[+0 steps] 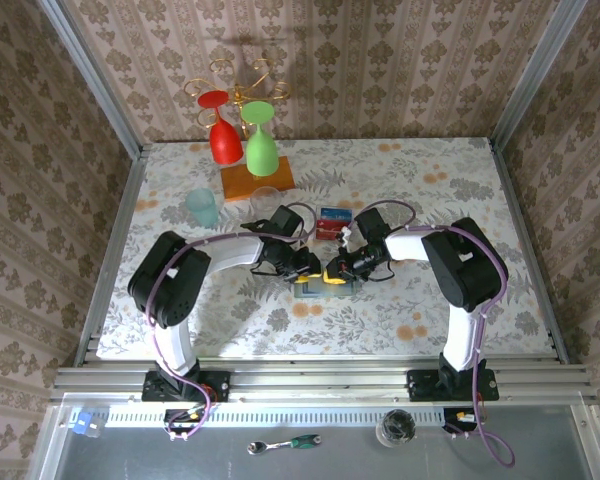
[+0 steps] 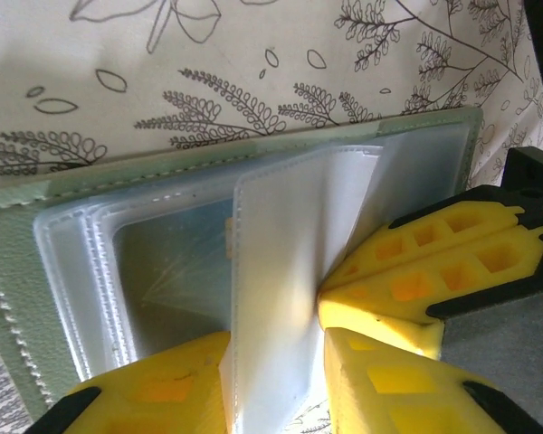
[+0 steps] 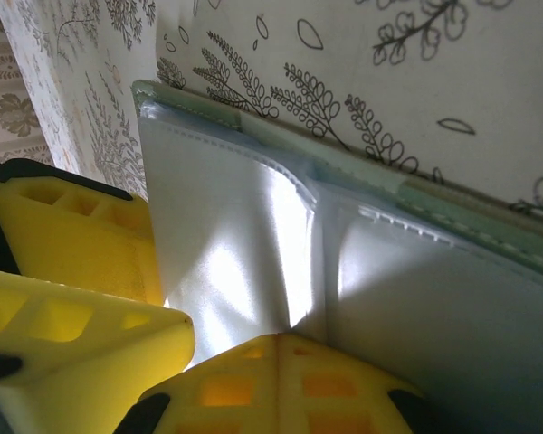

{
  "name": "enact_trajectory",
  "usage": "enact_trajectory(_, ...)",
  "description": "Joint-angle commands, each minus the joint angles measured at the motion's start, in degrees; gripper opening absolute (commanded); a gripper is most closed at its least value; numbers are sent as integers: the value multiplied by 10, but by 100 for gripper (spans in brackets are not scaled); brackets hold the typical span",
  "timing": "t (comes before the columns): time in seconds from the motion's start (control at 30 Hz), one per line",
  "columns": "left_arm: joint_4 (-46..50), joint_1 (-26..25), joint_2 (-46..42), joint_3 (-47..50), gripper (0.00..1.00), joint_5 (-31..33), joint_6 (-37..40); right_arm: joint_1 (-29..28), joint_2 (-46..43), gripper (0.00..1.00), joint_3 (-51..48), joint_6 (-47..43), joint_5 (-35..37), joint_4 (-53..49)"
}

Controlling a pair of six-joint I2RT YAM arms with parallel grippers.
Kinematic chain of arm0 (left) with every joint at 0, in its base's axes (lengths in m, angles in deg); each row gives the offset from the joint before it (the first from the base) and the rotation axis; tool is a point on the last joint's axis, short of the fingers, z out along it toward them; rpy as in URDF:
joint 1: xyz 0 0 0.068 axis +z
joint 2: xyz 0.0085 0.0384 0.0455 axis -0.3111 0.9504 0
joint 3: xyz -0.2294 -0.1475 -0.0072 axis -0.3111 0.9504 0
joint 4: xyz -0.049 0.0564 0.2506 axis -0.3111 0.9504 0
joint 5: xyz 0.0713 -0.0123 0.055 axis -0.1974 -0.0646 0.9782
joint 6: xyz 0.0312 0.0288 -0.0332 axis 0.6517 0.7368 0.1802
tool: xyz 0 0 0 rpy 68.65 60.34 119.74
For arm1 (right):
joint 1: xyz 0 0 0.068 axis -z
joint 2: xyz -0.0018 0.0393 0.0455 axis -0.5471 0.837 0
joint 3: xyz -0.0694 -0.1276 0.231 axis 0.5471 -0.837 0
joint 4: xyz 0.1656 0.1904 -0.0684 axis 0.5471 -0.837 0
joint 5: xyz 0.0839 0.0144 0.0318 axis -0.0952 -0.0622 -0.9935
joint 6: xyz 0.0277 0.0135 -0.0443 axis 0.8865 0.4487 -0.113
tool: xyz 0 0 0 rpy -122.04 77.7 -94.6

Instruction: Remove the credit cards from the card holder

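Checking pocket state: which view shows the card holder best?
Left wrist: the card holder lies open, its green stitched edge and clear sleeves close up. Right wrist shows its sleeves at a steep angle; top external shows a sliver between the grippers.

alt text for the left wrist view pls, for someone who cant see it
Close-up of the open sage-green card holder lying on a leaf-print tablecloth, with the left pincer partly open around one clear pocket sleeve between its yellow fingers. The right pincer's yellow fingers press in from the right.
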Motion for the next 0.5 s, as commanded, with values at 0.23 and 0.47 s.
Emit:
enact_trajectory(0.23,0,-3,-7,-4,21,2,1,1,-39,19,-6,24,17,-5)
enact_trajectory(0.47,-24,-3,-20,-5,27,-5,-2,3,-102,23,20,10,74,-90)
